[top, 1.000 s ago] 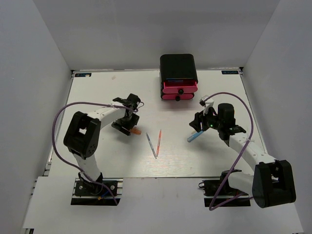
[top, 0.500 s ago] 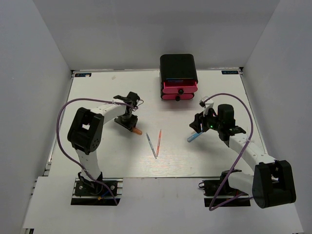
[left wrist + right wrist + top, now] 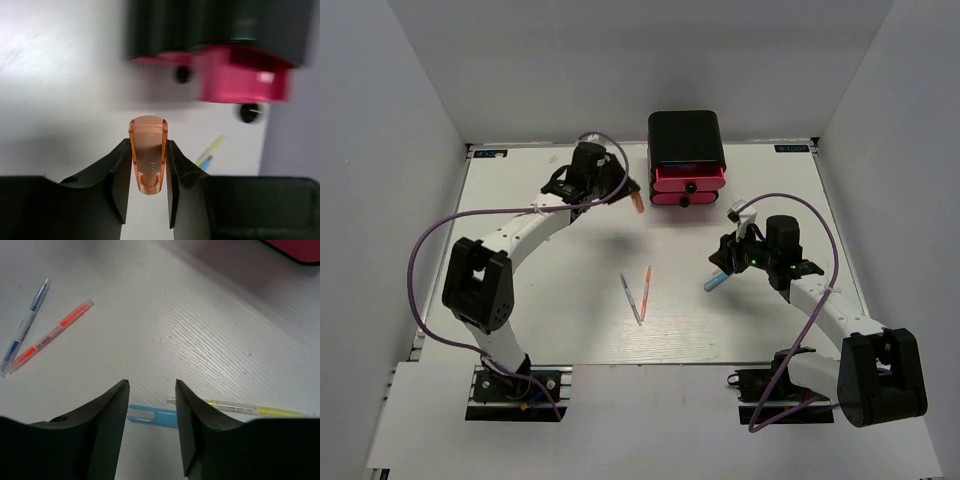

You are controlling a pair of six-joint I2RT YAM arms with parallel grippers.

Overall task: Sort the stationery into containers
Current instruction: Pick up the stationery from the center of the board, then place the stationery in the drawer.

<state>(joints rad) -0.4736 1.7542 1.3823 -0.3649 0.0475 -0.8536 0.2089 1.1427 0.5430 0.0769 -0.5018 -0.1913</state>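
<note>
White bench (image 3: 520,300), drawers (image 3: 688,180) at twelve o'clock: your left end effector (image 3: 148,145) clamps orange capsule (image 3: 148,155), likely light and slick, hold mid-body; right end effector (image 3: 150,385) released

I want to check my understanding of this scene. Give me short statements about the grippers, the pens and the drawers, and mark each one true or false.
1. The left gripper holds an orange capsule piece. True.
2. The right gripper is shut on the yellow pen. False: it is open above the light-blue marker, and the yellow pen lies on the table.
3. A grey pen and a red pen lie close together. True.
4. The left gripper is far from the pink drawers. False: it is close beside them.
</note>
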